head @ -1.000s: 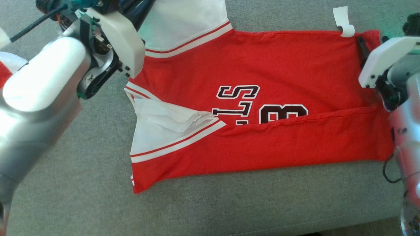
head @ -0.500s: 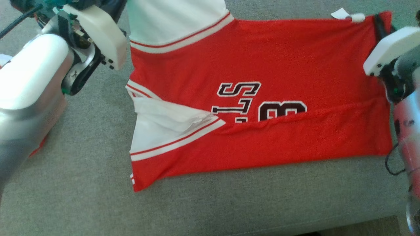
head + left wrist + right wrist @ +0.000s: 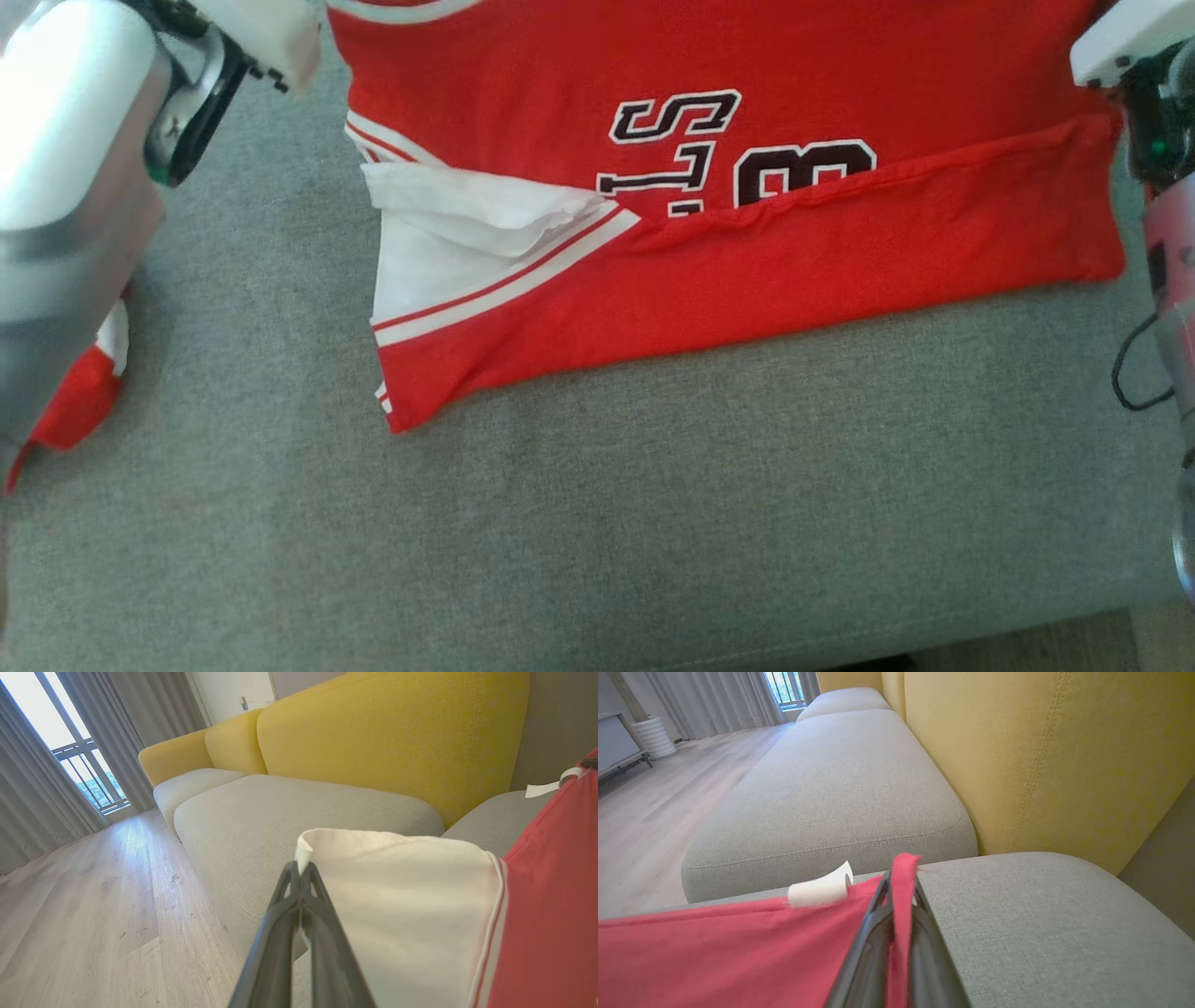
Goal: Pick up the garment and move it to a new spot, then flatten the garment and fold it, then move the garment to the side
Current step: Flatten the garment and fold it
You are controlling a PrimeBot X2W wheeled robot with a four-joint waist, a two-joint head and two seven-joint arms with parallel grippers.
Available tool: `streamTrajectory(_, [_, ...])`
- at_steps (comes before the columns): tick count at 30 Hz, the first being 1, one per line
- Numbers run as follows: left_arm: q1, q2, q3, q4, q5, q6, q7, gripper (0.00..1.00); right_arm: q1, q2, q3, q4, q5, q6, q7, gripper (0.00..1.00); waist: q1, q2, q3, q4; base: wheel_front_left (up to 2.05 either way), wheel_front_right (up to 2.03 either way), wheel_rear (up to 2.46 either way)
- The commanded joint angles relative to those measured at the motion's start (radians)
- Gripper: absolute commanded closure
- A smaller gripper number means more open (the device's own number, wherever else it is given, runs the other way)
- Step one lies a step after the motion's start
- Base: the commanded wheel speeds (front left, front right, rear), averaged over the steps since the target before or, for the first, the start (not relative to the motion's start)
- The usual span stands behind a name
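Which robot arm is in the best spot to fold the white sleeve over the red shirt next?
Probably left. The left gripper is shut on the white sleeve at its edge. The right gripper pinches a red corner of the shirt beside the white tag, at the other end.

A red-and-white fabric jersey point(image 3: 747, 280) lies across a grey fabric sofa seat cushion point(image 3: 597, 541), near edge folded onto its front. The left gripper point(image 3: 299, 870) has its jaws clamped on the far left sleeve corner, and the right gripper point(image 3: 901, 882) on the far right corner, beside a white paper tag point(image 3: 819, 890). A yellow fabric backrest point(image 3: 1041, 756) stands behind.
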Motion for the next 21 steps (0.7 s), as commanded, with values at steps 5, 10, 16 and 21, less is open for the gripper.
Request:
streamTrajectory(5, [-0.034,0.016,0.02,0.029,0.004,-0.032,-0.02,1.0,-0.007,-0.023,0.038,0.008,0.03,0.007,-0.021,1.0,-0.0001,0.0,-0.025,0.011,0.0,0.0,0.0])
streamTrajectory(10, [0.008,0.043,-0.026,0.002,0.013,-0.062,-0.007,1.0,0.038,-0.05,0.097,0.014,0.076,0.007,0.015,1.0,-0.0001,0.0,-0.069,0.022,0.0,0.0,0.0])
streamTrajectory(16, [0.092,0.099,-0.059,-0.102,-0.027,-0.075,0.058,1.0,0.123,-0.112,0.196,-0.018,0.163,0.007,0.114,1.0,-0.0001,0.0,-0.131,0.039,0.0,0.0,0.0])
streamTrajectory(21, [0.176,0.145,-0.104,-0.229,-0.092,-0.087,0.154,1.0,0.202,-0.182,0.263,-0.04,0.228,0.007,0.21,1.0,-0.0001,0.0,-0.171,0.058,0.0,0.0,0.0])
